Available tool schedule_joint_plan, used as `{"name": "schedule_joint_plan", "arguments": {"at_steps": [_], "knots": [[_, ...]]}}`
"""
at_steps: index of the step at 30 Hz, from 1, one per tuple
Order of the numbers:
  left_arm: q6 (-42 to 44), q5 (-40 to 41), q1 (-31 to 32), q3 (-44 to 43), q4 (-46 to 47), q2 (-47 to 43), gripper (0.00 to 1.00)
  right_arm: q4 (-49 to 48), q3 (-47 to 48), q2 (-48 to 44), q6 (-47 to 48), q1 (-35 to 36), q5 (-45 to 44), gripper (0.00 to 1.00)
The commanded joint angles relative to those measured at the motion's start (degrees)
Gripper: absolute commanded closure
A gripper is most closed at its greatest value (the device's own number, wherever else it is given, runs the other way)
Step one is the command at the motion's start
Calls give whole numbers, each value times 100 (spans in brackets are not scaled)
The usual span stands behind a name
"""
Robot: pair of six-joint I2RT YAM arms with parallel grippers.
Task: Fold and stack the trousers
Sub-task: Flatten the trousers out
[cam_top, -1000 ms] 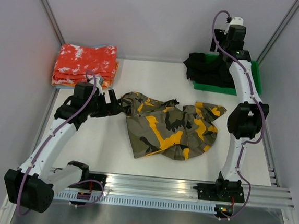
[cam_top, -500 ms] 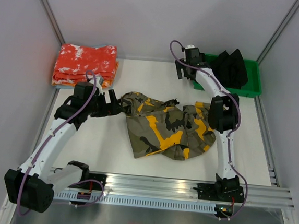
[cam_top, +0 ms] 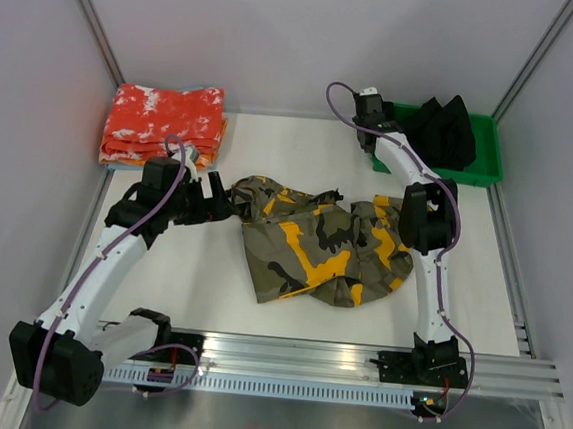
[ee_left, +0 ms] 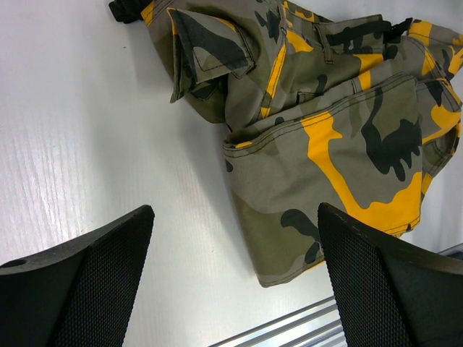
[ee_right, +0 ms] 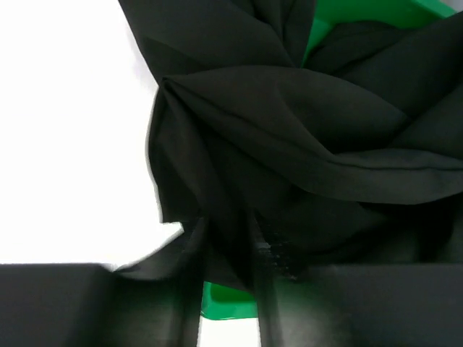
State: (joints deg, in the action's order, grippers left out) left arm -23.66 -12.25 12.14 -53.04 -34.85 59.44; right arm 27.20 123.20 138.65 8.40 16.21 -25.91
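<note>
Camo trousers still a crumpled heap, nothing folded yet

The trousers [cam_top: 324, 243] lie bunched on the table, near-left of the green bin [cam_top: 486, 175]. The left gripper [ee_left: 233, 213] is at the trousers' end farthest from the bin, fingers spread wide and holding nothing. The right gripper [ee_right: 228, 289] sits at the bin's left edge, right up against the black garment [ee_right: 289, 144]. It's closing its fingers on the cloth.

No legible text — no labels, brands, numbers or signs anywhere.
</note>
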Motion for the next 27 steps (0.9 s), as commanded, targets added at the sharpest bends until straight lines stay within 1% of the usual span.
{"name": "schedule_joint_plan", "arguments": {"at_steps": [1, 4, 10, 15, 18, 23, 25, 27], "knots": [[177, 12, 25, 4, 136, 59, 0, -66, 205, 110, 65, -12, -2, 73], [177, 30, 34, 4, 136, 59, 0, -13, 284, 118, 12, -12, 165, 100], [186, 39, 25, -14, 136, 59, 0, 49, 468, -13, -32, -21, 69, 100], [151, -32, 34, -14, 198, 112, 0, 31, 539, -391, -163, -118, 16, 100], [125, -93, 34, -40, 233, 138, 0, -39, 574, -733, -321, -302, -37, 100], [125, -128, 34, -146, 224, 156, 0, -188, 530, -1461, -664, -1092, 25, 100], [134, -129, 34, -181, 216, 147, 0, -425, 250, -1656, -586, -1425, -107, 100], [116, -137, 25, -190, 215, 138, 0, -444, 144, -1806, -446, -1576, -203, 100]]}}
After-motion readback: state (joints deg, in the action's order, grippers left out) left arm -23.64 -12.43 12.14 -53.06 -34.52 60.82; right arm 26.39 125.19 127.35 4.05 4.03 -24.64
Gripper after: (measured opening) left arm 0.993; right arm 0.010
